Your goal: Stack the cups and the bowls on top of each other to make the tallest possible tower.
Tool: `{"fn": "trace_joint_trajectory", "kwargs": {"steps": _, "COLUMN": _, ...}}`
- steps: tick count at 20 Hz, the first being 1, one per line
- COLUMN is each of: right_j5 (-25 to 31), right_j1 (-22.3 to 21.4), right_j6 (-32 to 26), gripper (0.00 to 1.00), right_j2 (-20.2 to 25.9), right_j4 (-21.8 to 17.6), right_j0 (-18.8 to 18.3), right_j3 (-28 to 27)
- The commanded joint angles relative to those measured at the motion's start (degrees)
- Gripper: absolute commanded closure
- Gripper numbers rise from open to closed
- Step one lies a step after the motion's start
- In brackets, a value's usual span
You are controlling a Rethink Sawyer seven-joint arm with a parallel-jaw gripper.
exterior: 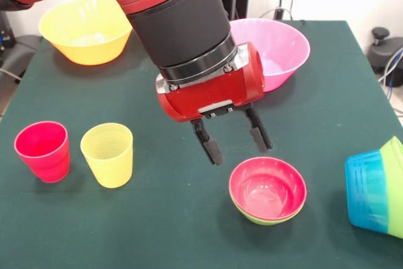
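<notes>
- We see the claw (233, 138) hanging open over the table (157, 231), fingers apart, nothing between them.
- The tower (267, 191) for now is only a red bowl nested in a light-green one, upright, standing just below and to the right of the claw tips in the front view, i.e. nearer the camera. This offset is what the next move depends on, we think.
- The finger on the right in the picture is well above and behind the tower's back rim and does not touch it; the other finger (210, 145) is over bare table.
- A round bowl has no long axis, so the angle of the wrist matters little; what matters is which rim the claw pinches.
- Cups: red cup (43, 150) and yellow cup (108, 154) stand upright side by side, well apart from the claw, on its left in the picture.
- Yellow bowl (85, 31) and pink bowl (272, 50) are at the far side, upright, behind the arm.
- At the right edge a blue bowl (365, 190) lies on its side, nested w/ a green one (395, 184); partly cut off, so we cannot count more.
- Our judgement: the tower is the nearest thing to the claw, much nearer than the cups.
</notes>
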Motion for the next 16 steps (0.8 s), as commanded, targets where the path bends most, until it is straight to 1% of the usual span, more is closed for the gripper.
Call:
{"fn": "trace_joint_trajectory", "kwargs": {"steps": 1, "right_j5": 1.43, "right_j1": -4.68, "right_j6": -1.49, "gripper": 0.0, "right_j2": -7.27, "right_j4": -5.18, "right_j0": 4.43, "right_j3": -0.26}}
{"fn": "trace_joint_trajectory", "kwargs": {"steps": 8, "right_j5": 0.16, "right_j1": -3.96, "right_j6": -1.63, "gripper": 0.0, "right_j2": -8.46, "right_j4": -4.22, "right_j0": 5.06, "right_j3": -0.03}}
{"fn": "trace_joint_trajectory", "kwargs": {"steps": 12, "right_j5": -0.33, "right_j1": -4.77, "right_j6": -0.16, "gripper": 0.0, "right_j2": -9.54, "right_j4": -3.65, "right_j0": 5.73, "right_j3": 0.86}}
{"fn": "trace_joint_trajectory", "kwargs": {"steps": 16, "right_j5": -1.98, "right_j1": -4.98, "right_j6": 1.41, "gripper": 0.0, "right_j2": -10.47, "right_j4": -3.53, "right_j0": 6.23, "right_j3": 1.5}}
